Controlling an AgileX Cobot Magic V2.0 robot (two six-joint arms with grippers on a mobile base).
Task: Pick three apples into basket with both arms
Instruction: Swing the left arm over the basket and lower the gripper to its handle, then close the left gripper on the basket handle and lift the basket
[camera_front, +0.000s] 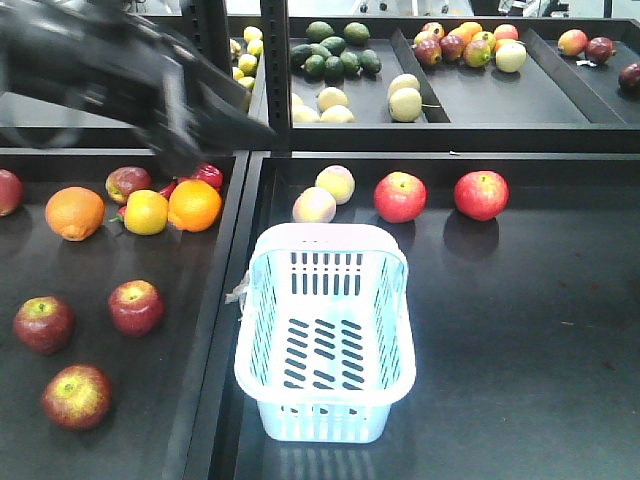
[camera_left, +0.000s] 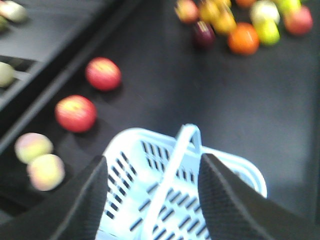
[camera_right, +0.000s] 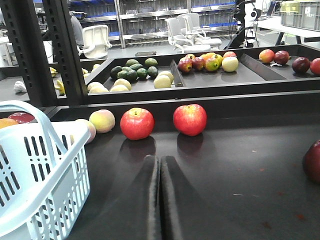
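The pale blue slotted plastic basket (camera_front: 320, 420) stands at the lower centre of the front view; my left gripper (camera_left: 153, 161) hangs above it, fingers spread wide, gripping nothing. My right gripper (camera_right: 160, 167) is clenched on nothing. The three dark red round apples (camera_front: 135, 306) lie at that view's lower left, outside the basket

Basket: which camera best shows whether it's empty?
Exterior front-facing: it looks straight down into the basket, and the whole slotted floor is bare. Left wrist shows only part of the inside, blurred. Right wrist shows an outer side and only part of the inner wall.
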